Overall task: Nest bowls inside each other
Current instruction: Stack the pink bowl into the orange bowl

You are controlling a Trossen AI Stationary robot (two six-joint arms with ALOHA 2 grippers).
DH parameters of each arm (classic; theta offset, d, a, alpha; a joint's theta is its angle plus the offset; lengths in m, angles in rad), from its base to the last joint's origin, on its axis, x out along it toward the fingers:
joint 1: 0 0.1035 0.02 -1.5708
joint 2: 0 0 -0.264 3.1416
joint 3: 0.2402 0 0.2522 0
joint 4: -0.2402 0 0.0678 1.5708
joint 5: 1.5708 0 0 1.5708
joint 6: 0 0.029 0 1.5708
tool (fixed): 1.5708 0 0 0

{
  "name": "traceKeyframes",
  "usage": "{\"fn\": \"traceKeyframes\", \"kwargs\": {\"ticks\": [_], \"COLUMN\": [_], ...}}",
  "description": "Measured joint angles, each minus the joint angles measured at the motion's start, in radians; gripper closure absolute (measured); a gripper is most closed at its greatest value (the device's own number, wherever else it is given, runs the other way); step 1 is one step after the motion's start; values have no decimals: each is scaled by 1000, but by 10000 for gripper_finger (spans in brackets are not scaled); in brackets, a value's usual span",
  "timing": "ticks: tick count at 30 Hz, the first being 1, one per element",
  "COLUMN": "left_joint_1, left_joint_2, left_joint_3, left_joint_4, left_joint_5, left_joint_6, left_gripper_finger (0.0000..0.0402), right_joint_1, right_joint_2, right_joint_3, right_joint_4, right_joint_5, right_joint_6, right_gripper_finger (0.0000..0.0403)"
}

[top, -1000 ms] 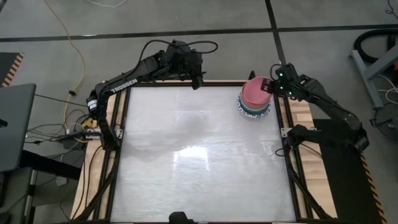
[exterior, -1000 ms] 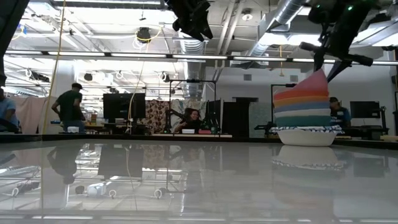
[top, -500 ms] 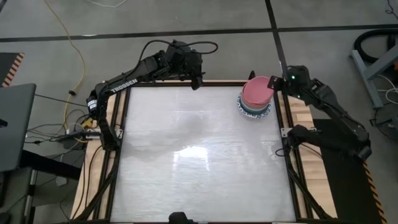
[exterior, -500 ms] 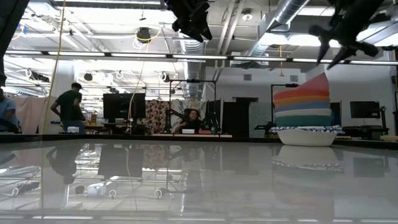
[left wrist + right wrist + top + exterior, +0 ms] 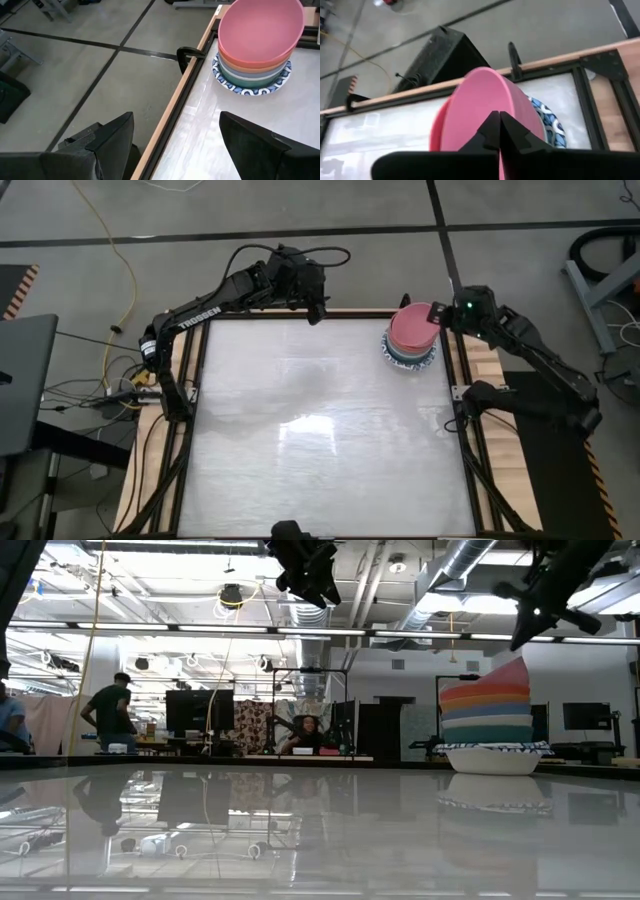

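The tabletop (image 5: pixel 320 430) is bare across its near part. Toward the far right corner sits the stack of bowls (image 5: pixel 411 337), pink on top (tilted) and a blue-patterned white one at the bottom. Just beyond it, the right gripper (image 5: pixel 441 315) hangs pinched together, holding nothing. At the far edge, the left gripper (image 5: pixel 318 313) waits with fingers spread, empty.

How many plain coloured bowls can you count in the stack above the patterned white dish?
5 show: pink bowl on top, tilted, then orange bowl, blue bowl, cream bowl and teal bowl lowest, on the patterned white dish. More may be hidden inside.
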Motion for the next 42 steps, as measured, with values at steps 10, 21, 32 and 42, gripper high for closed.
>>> {"fn": "traceKeyframes", "kwargs": {"ticks": [10,21,32,42], "left_joint_1": [0,0,0,0], "left_joint_2": [0,0,0,0], "left_joint_3": [0,0,0,0], "left_joint_4": [-15,-22,-38,-38], "left_joint_5": [1,1,1,2], "left_joint_6": [-1,-1,0,-1], "left_gripper_finger": [118,118,118,118], "right_joint_1": [-1,5,92,74], "right_joint_2": [68,148,154,181], "right_joint_3": [0,0,-1,-1], "right_joint_4": [-50,-82,75,93], "right_joint_5": [0,5,47,196], "right_joint_6": [-3,-4,21,86], "right_gripper_finger": [397,396,395,395]}}
